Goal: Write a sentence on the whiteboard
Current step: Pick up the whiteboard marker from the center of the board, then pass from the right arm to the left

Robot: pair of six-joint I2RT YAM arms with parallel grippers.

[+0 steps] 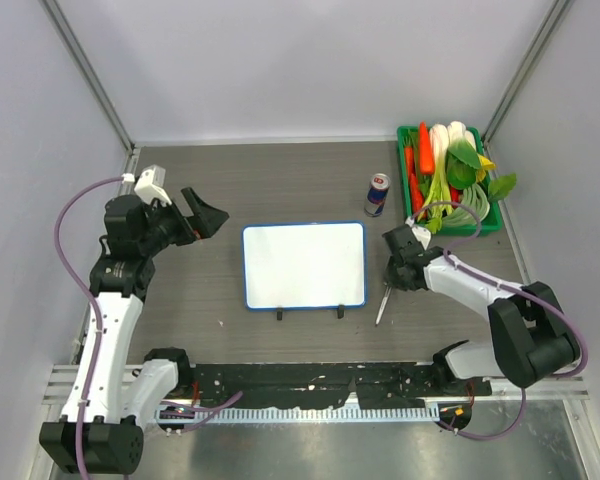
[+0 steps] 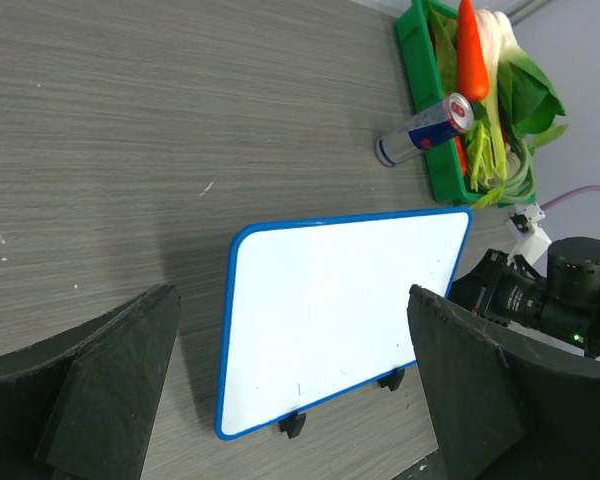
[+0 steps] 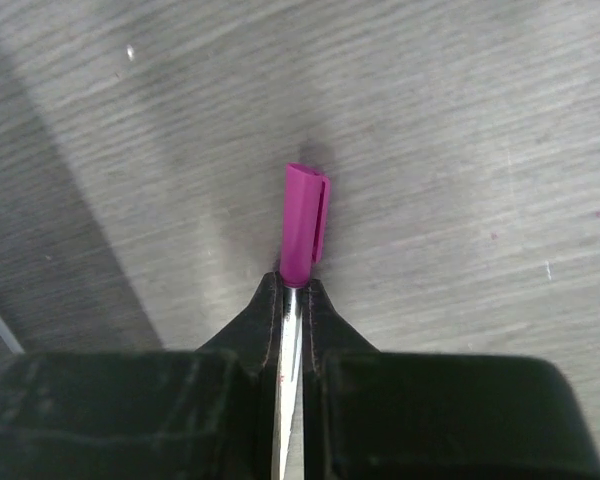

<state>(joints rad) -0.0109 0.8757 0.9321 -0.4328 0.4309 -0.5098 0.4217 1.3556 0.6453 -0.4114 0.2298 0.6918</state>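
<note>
The right pincer (image 3: pixel 295 285) is clenched on the marker (image 3: pixel 302 250), pink cap (image 3: pixel 305 200) poking past its tips. The blank whiteboard (image 1: pixel 303 265) lies just to its left. The marker seems to rest on the table (image 3: pixel 480 150), so lift straight up with a firm squeeze. The left pincer (image 1: pixel 208 215), spread wide beyond the board, could pull the cap.
</note>
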